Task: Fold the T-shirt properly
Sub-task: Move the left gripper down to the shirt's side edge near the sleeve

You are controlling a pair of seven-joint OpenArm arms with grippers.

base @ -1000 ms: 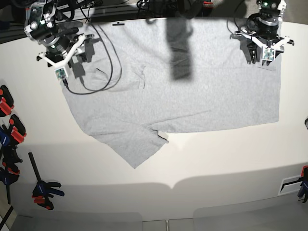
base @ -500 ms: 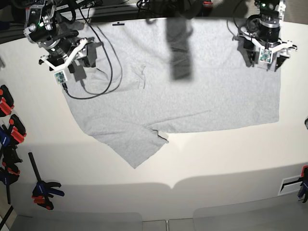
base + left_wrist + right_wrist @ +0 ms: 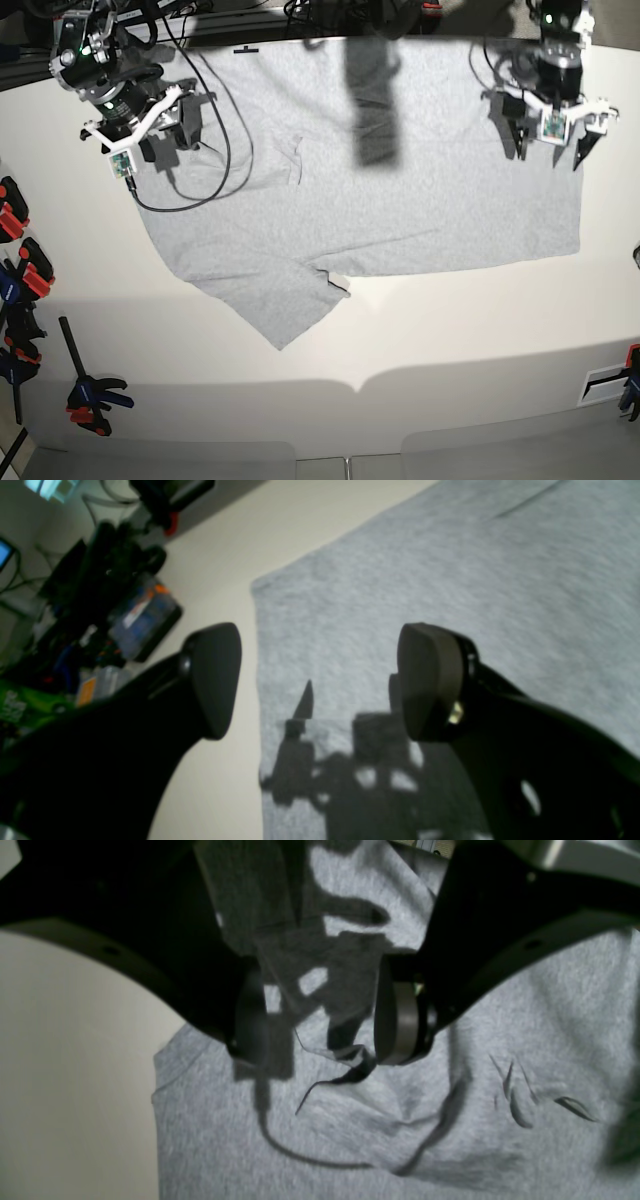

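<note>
The T-shirt (image 3: pixel 400 190) lies spread flat across the white table (image 3: pixel 450 330), plain grey side up, with one sleeve (image 3: pixel 285 310) pointing toward the near edge. My left gripper (image 3: pixel 550 148) hovers over the shirt's far right corner. In the left wrist view that left gripper (image 3: pixel 322 680) is open and straddles the shirt's side edge (image 3: pixel 257 680), with nothing between the pads. My right gripper (image 3: pixel 165 135) is at the far left, over the other sleeve. In the right wrist view the right gripper (image 3: pixel 325 1025) stands open above wrinkled cloth (image 3: pixel 350 1120).
A black cable (image 3: pixel 225 150) from the right arm loops over the shirt's left part. Blue and orange clamps (image 3: pixel 20 270) (image 3: pixel 95 395) lie along the table's left edge. Dark clutter (image 3: pixel 100 590) sits beyond the far edge. A vent slot (image 3: pixel 605 380) is at the near right.
My left gripper's jaws have spread wide, and it has shifted slightly toward the near right. The right gripper has shifted a little toward the near edge. The shirt lies as before.
</note>
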